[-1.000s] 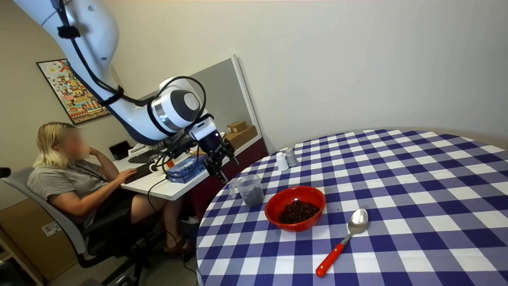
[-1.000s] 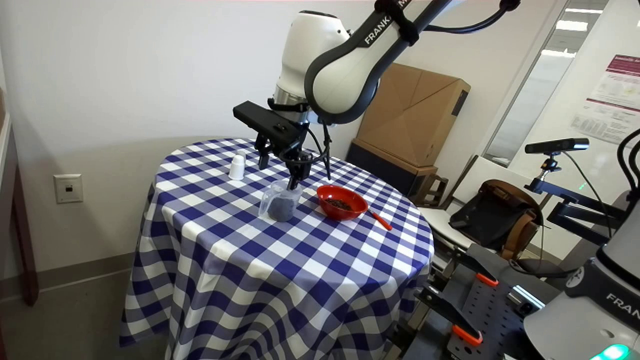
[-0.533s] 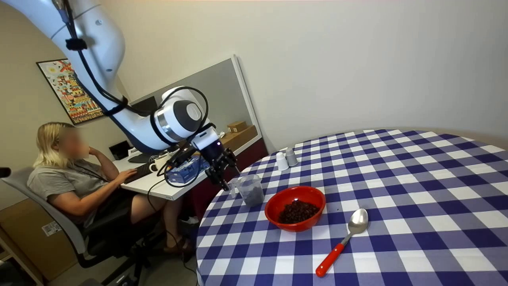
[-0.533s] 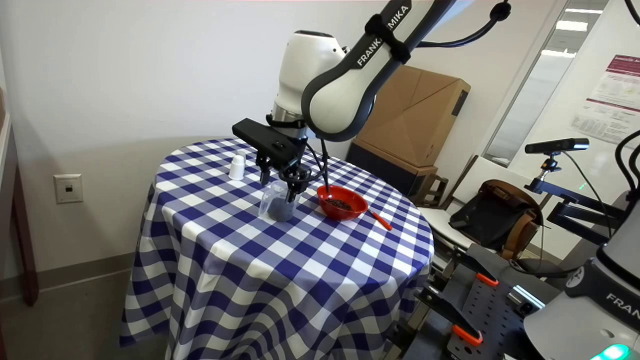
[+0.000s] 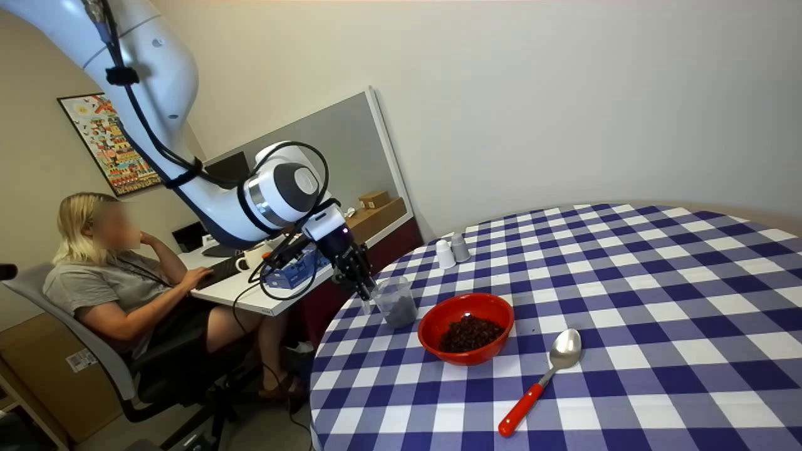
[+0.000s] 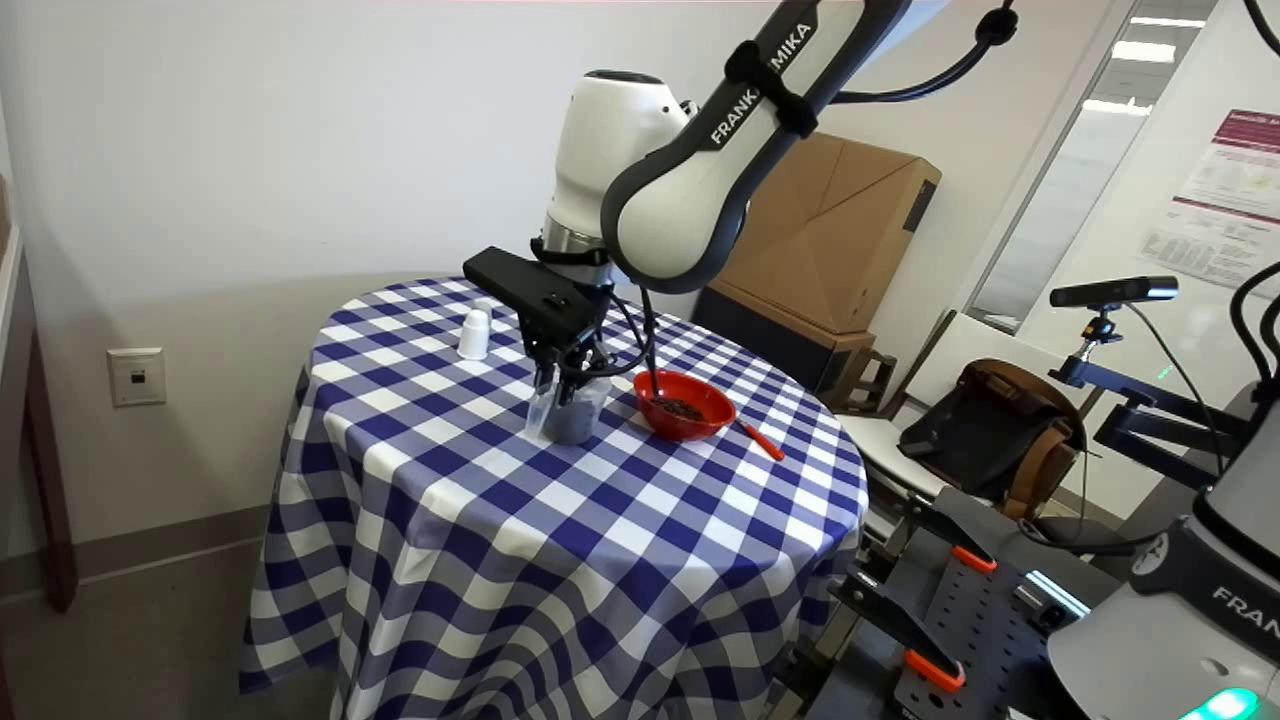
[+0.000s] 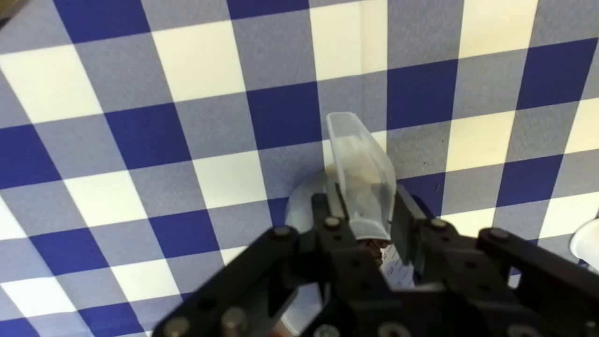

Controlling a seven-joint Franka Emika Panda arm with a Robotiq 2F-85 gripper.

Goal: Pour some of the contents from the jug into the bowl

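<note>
Clear jug sits upright, part-filled, lower centre in an exterior view, glossy red bowl just right, also part-filled.

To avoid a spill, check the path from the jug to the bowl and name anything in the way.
In both exterior views, nothing visible stands between the jug and the red bowl. The red-handled spoon lies past the bowl, on the side away from the jug.

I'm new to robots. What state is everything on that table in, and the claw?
Jug, standing, part-filled
Claw-like gripper, closed on the jug's handle
Bowl, upright, part-filled with dark bits
Red-handled spoon, lying flat, unheld
White shaker, upright
Grey shaker, upright
Tablecloth, spread, edge hanging down
</note>
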